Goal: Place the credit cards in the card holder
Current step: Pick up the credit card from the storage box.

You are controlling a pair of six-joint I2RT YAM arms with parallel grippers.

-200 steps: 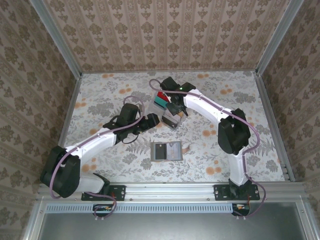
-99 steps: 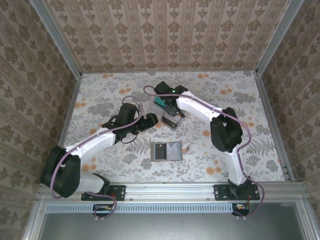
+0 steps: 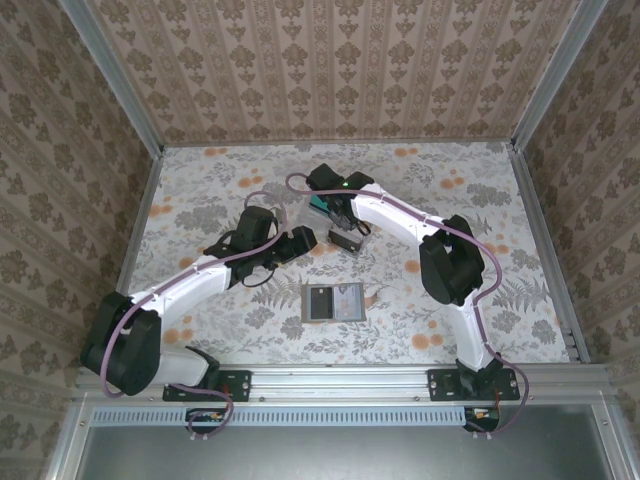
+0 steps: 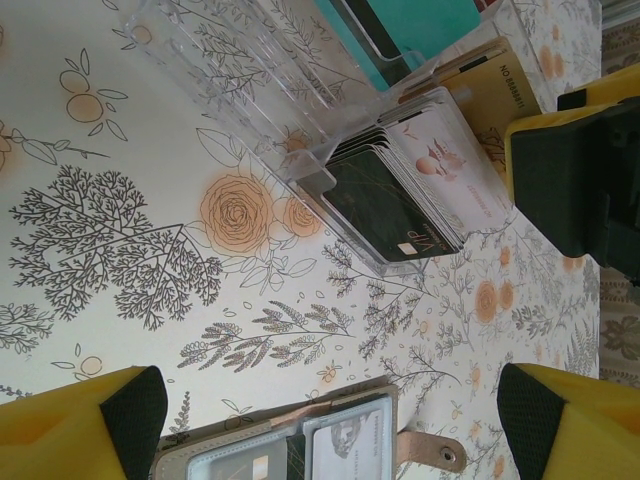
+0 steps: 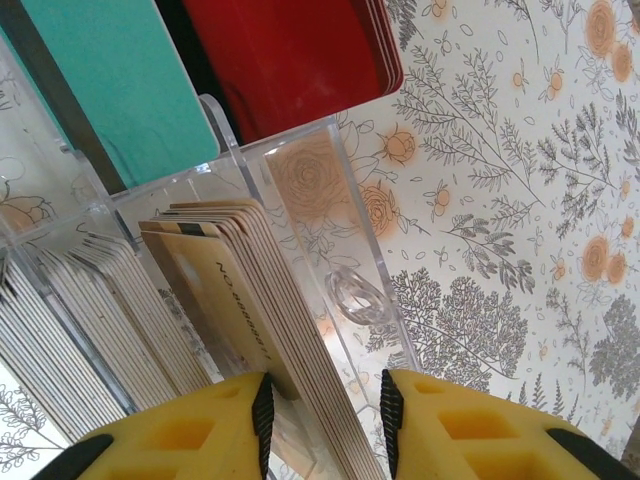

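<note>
With the left hand [image 3: 305, 241]: spread wide, gripping nothing, hanging low over the counter [image 3: 200, 200] between the card holder [image 3: 333, 302] and the clear rack [image 3: 346, 238].

For the card holder: lying unfolded and flat near the front edge, clear pockets up, well apart from the rack.

In the rack: credit cards [image 4: 410, 190] standing on edge in packs, dark and pale, then tan, teal and red.

With the right hand [image 5: 325, 420]: down on the tan pack [image 5: 235, 290], one finger on either side of several cards. Cannot tell whether clamped or merely straddling.

Judged as the pick-up step: drawing a card from the rack. Next calls for pinching a single card rather than the pack, lifting straight up clear of the slot wall, then carrying across to the card holder and sliding into a free pocket.
</note>
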